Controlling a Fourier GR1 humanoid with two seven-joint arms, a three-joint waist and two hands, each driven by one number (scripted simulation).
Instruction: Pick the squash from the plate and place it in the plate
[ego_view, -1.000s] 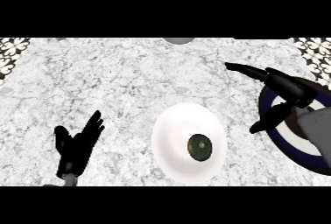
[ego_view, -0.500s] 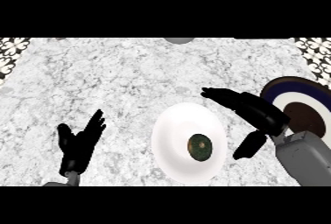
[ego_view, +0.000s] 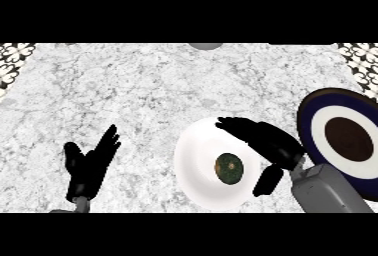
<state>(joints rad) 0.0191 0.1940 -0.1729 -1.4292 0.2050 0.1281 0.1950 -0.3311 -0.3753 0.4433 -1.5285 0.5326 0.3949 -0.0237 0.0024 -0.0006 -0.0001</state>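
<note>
1. Hovering my right hand (ego_view: 266, 142) over the white plate (ego_view: 193, 165), fingers (ego_view: 236, 125) stretched long toward the plate's far rim and thumb (ego_view: 266, 181) dropped toward the near edge. Spread wide, holding nothing.
2. The squash (ego_view: 229, 168) sits on the white plate, a little right of its middle. Dark green, round from above with a pale spot at its centre; I can make out no long axis from this view.
3. Key relation: the squash lies just left of my right hand, in the gap between the fingers above it and the thumb below it in the head view. Whether the hand touches it I cannot tell; it looks apart.
4. The right hand is plainly the nearer 1. My left hand (ego_view: 88, 167) rests open near the lower left, fingers up, well apart from both plates.
5. The target, I judge, is the dark blue plate (ego_view: 314, 120) with white ring and dark centre, at the right edge of the worktop (ego_view: 133, 90), just beside the white plate and partly behind my right forearm.
6. My read: grasp not yet made. Next I would need to bring the hand left and down, then close fingers and thumb on the squash. A round thing may roll off the fingers.
</note>
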